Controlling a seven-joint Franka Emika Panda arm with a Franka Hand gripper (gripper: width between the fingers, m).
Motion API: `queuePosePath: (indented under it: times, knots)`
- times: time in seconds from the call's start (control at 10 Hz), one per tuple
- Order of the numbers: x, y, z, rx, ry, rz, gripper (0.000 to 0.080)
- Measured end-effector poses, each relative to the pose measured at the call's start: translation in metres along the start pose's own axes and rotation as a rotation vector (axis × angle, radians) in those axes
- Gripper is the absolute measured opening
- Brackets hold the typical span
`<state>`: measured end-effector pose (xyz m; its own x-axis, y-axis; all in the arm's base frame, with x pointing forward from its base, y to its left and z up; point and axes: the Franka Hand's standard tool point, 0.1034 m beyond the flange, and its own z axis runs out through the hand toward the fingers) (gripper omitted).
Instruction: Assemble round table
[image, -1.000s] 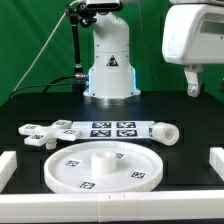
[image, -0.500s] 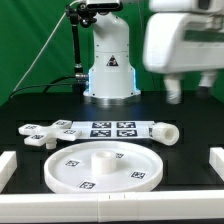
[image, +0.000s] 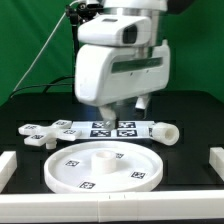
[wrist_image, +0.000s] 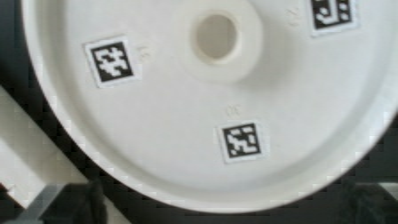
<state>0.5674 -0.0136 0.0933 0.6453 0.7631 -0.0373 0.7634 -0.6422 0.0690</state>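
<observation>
The large rimmed round disc (image: 105, 170) lies flat at the front of the black table, its central hub (image: 104, 154) pointing up. The short thick cylinder (image: 164, 132) lies on its side at the exterior view's right. The four-lobed cross piece (image: 40, 133) lies at the left. My gripper (image: 120, 110) hangs over the disc, open and empty. In the wrist view the disc (wrist_image: 196, 110) fills the picture, with its hub hole (wrist_image: 215, 38) and tags. The dark fingertips (wrist_image: 39, 205) show blurred at the edge, apart from each other.
The marker board (image: 128, 128) lies between the cross piece and the cylinder. White rails (image: 18, 165) edge the table at the front and sides. The robot base (image: 90, 25) stands at the back, partly hidden by the arm.
The gripper has swung from the exterior view's upper right to the centre and come lower, now over the disc. The parts have not moved.
</observation>
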Motion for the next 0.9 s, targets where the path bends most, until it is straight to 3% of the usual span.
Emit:
queuePosePath:
  times: [0.3, 0.4, 0.5, 0.9]
  knots:
    - [0.000, -0.002, 0.003, 0.004, -0.003, -0.010, 0.0649]
    - [-0.009, 0.003, 0.019, -0.003, 0.009, -0.064, 0.0649]
    - [-0.021, 0.004, 0.035, 0.014, -0.004, -0.066, 0.0649]
    - [-0.038, 0.006, 0.070, 0.055, -0.026, -0.082, 0.0649]
